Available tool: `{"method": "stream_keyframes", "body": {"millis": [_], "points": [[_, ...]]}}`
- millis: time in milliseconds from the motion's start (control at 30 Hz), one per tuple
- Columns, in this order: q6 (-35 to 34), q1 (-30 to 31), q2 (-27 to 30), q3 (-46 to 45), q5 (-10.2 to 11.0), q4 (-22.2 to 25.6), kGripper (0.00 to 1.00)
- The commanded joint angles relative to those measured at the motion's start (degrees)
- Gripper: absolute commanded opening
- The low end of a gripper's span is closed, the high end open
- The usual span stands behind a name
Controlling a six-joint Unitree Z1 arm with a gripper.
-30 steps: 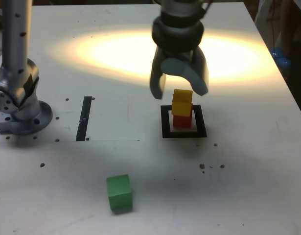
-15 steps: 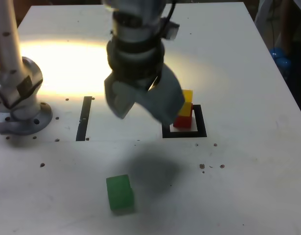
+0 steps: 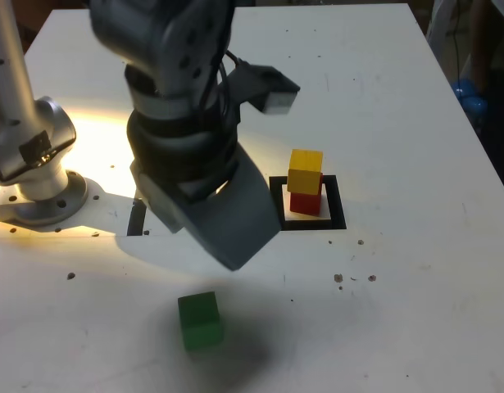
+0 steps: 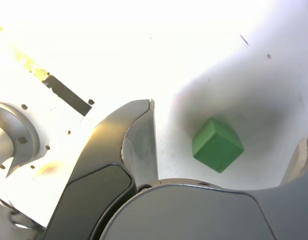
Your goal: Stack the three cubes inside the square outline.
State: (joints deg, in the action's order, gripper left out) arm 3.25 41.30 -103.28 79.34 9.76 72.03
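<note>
In the exterior view the yellow cube (image 3: 305,170) rests on the red cube (image 3: 305,201) inside the square outline (image 3: 276,205). The green cube (image 3: 200,321) lies alone on the table near the front. My gripper (image 3: 211,246) hangs open above the table, between the stack and the green cube, holding nothing. In the wrist view the green cube (image 4: 217,145) shows on the table beyond the gripper (image 4: 226,124), in the gap between its two spread fingers (image 4: 138,135), untouched.
The arm's grey base (image 3: 34,180) stands at the exterior view's left. A thin black strip (image 3: 137,217) lies beside it, partly hidden by the gripper; the strip (image 4: 68,95) also shows in the wrist view. A blue object (image 3: 473,98) sits past the table's right edge.
The gripper stayed open, left the yellow cube on the red one, and swung to the exterior view's left and forward, over the green cube.
</note>
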Motion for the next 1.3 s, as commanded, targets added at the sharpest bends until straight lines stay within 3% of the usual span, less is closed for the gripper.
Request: {"method": "stream_keyframes", "body": {"millis": [0, 200, 533, 1267], "points": [[0.51, 1.22, -0.88, 0.03, 0.28, -0.57, 0.99], [1.60, 4.14, -3.06, -1.10, 0.39, -2.82, 0.99], [1.27, 5.78, -5.14, -7.68, -0.88, -11.20, 0.99], [-0.89, 9.06, -8.77, -6.91, -1.16, -13.94, 0.83]]}}
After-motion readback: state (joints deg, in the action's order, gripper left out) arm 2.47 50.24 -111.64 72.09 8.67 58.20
